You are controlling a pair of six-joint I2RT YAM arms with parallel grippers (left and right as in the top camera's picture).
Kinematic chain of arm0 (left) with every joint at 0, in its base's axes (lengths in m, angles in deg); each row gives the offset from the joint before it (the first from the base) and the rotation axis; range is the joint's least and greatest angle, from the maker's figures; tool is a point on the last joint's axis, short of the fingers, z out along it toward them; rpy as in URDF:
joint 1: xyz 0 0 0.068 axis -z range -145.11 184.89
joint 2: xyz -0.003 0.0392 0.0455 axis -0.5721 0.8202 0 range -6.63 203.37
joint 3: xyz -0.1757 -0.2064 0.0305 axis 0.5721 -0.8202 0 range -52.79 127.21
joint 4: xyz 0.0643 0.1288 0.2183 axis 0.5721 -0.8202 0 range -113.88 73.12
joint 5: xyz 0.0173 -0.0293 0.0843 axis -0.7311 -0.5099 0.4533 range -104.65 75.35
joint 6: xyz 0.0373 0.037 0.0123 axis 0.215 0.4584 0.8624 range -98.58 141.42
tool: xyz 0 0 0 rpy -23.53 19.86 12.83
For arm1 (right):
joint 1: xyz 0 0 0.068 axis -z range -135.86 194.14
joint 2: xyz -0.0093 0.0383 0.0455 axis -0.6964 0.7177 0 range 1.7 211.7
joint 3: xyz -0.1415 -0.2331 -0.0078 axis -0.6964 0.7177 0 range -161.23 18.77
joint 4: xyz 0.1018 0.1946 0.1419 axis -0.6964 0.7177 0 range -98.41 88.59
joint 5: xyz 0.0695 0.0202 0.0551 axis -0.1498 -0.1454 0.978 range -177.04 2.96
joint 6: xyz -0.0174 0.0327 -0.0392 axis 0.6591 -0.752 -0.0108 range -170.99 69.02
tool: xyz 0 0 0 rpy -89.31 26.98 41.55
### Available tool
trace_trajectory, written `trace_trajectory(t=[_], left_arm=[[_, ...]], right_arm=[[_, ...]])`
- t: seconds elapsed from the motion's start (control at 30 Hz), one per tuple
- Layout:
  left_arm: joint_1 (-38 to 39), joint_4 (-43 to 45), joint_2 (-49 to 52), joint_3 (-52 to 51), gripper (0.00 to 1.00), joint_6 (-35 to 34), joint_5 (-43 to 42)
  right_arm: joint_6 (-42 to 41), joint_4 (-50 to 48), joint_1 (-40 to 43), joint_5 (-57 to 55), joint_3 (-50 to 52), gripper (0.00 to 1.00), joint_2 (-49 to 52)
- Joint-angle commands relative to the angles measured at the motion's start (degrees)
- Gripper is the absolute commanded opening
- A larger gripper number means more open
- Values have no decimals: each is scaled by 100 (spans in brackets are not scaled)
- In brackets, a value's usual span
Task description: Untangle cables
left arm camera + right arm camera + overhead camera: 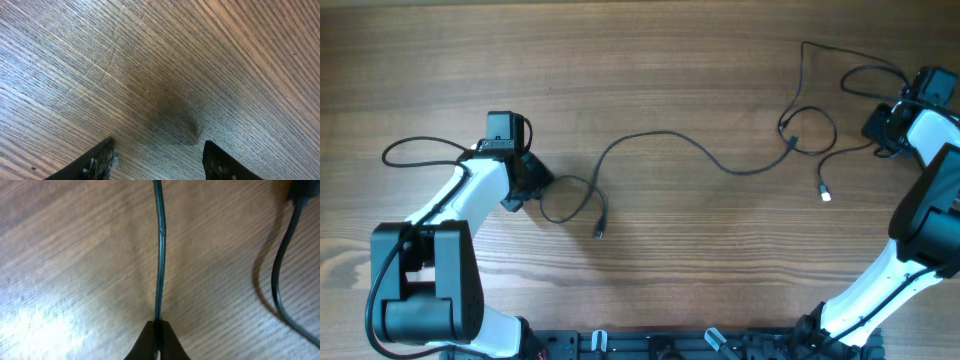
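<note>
Black cable [160, 255] pinched in the right gripper [156, 332] near the tabletop's [670, 60] far-right corner; left gripper [157, 167] spread, holding nothing. Pull gently; that knot [792, 130] looks loose, maybe.

Thin black cables [660, 134] lie sprawled, loosely looped — perhaps knotted toward the right end.

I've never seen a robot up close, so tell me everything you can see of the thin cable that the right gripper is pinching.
The cable is a thin, dark, smooth cord, rubbery-looking, far narrower than the right gripper, whose fingertips are shut on it. From the pinch it runs almost straight away over the wooden table, with one slight kink partway. Its plug ends lie outside this close view. Another dark cord curves to one side, not touching it.
</note>
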Motion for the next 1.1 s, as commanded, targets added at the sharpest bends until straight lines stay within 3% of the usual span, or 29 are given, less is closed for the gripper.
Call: trace_trajectory(t=[0.0, 0.33, 0.57, 0.77, 0.9, 1.0, 1.07], left_arm=[[-11, -22, 232, -254, 59, -35, -133], [-11, 125, 232, -254, 51, -35, -133], [-11, 356, 232, -254, 51, -35, -133], [-11, 542, 232, -254, 52, -35, -133], [-11, 605, 232, -254, 55, -35, -133], [-11, 603, 232, -254, 55, -35, -133], [-11, 603, 232, -254, 56, -35, -133]], right_arm=[[129, 417, -7, 197, 136, 4, -52], [136, 1576, -13, 1056, 138, 4, -1650], [302, 2334, -358, 3370, 140, 4, -2079], [203, 2092, -1346, 3040, 205, 4, -2065], [-1016, 1716, -1853, 1622, 205, 4, -2039], [-1593, 1696, -1978, 855, 205, 23, -1945], [-1993, 1781, -1974, 560, 210, 45, -1864]])
